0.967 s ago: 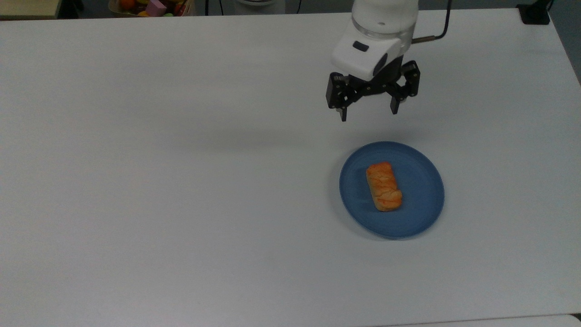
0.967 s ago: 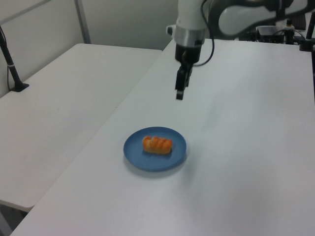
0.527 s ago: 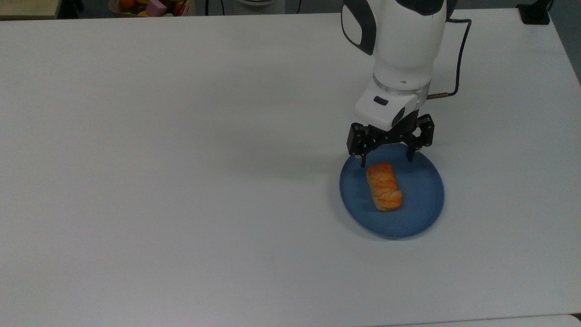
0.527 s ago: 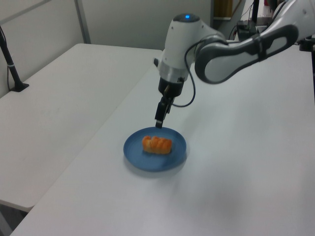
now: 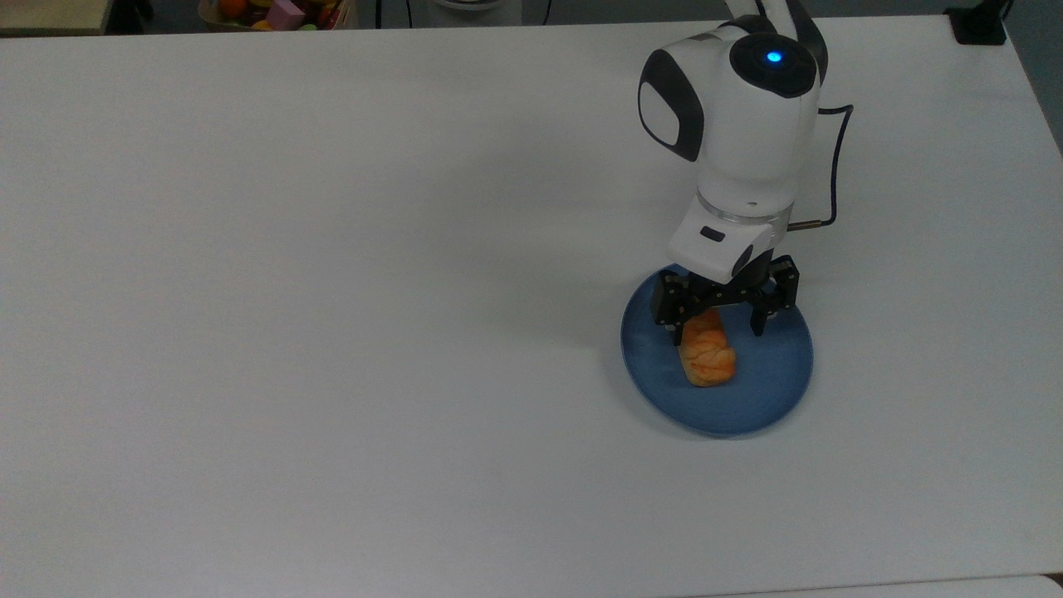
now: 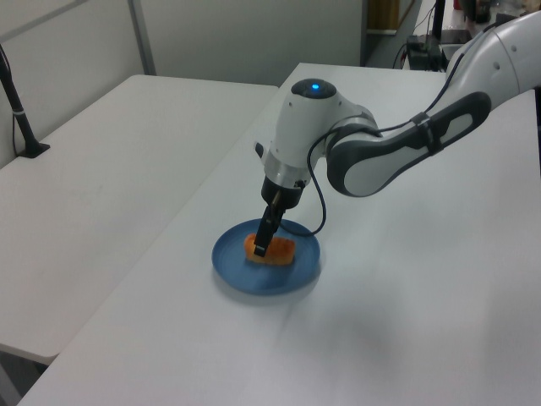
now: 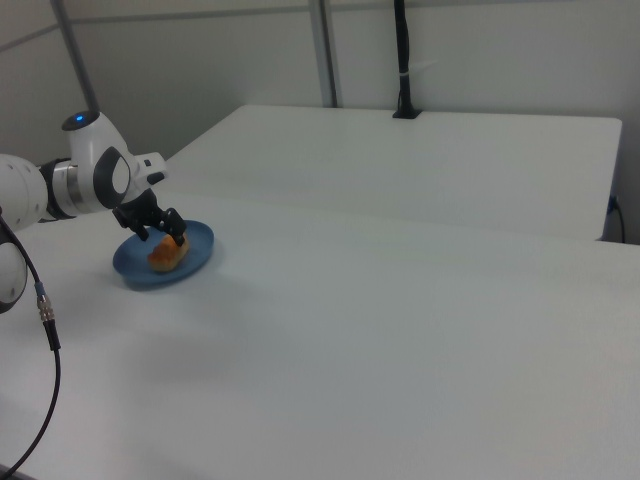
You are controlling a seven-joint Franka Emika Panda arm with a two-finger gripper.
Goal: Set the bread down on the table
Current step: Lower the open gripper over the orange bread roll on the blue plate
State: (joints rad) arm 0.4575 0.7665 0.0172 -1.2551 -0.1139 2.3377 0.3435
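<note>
Your tool [image 5: 717, 330] straddles the bread [image 5: 707, 357] wide open; it looks soft and light, so pinch its long sides gently.

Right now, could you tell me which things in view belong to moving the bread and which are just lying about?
Part of the job:
- the bread, lying on the blue plate
- the gripper, open, straddling the bread's far end
- the table, where the bread should go

Just lying about:
- the colourful toys beyond the table's far edge, in the top view
</note>
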